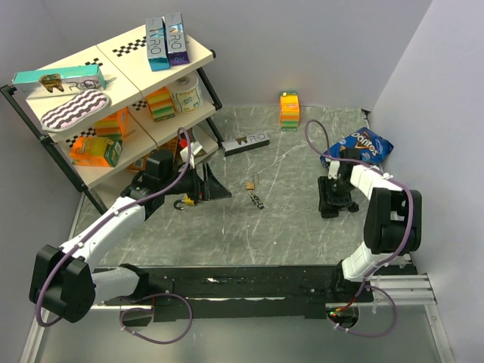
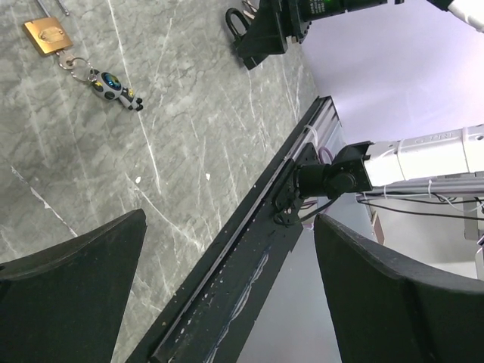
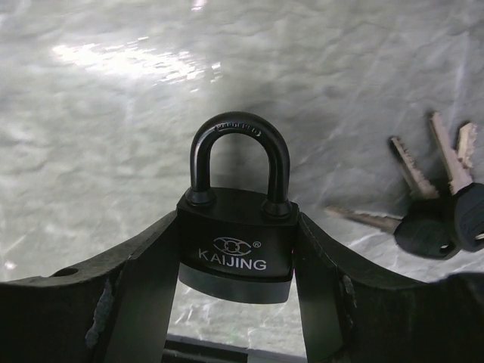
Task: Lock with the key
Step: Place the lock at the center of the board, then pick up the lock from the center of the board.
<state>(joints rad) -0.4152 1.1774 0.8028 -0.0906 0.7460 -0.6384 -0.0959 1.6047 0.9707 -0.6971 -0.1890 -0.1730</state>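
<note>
The lock [image 1: 187,201], a brass-yellow block with a dark shackle, lies on the table just below my left gripper [image 1: 203,186]. It is out of the left wrist view. A small brass padlock [image 1: 253,193] lies mid-table, a gold-brown piece with small dark pieces on a ring. It also shows in the left wrist view [image 2: 83,64], far from my fingers. My left gripper [image 2: 231,219] is open and empty. My right gripper [image 1: 331,203] is shut on an all-black padlock [image 3: 236,242], shackle up, low over the table.
Black-headed keys [image 3: 435,219] lie right of the black padlock. A shelf rack [image 1: 113,121] with boxes stands back left. A dark box [image 1: 246,142], an orange box [image 1: 289,110] and a chips bag [image 1: 359,145] lie behind. A black rail [image 1: 242,283] runs along the near edge.
</note>
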